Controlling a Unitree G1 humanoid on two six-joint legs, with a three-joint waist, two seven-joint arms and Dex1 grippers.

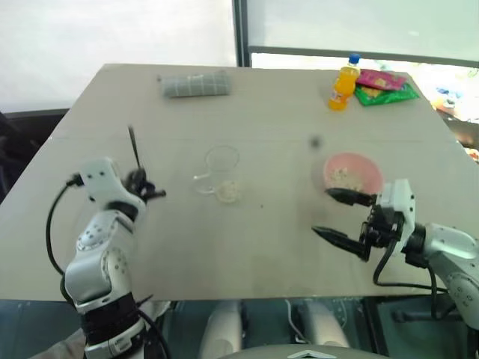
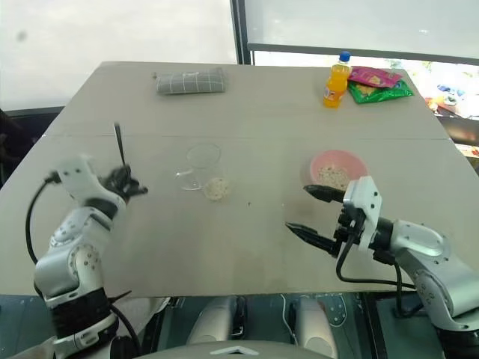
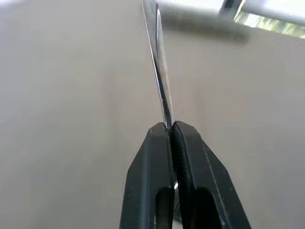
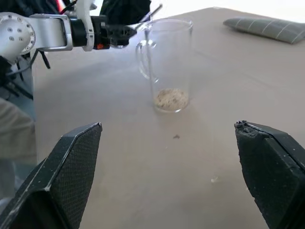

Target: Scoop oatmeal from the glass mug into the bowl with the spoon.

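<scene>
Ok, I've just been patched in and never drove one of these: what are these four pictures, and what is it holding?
It is a humanoid robot with two arms, each ending in two black jaws. Two pictures look down from its head over a table. The other two look along each wrist.

The left gripper is shut on the spoon, which sticks up from it; the left wrist view shows its handle pinched. The right gripper is open and holds nothing.

The glass mug stands mid-table with some oatmeal at its bottom. The pink bowl, already holding some oatmeal, sits just beyond the right gripper. At the far edge lie a grey folded cloth, an orange bottle and snack packets.
</scene>
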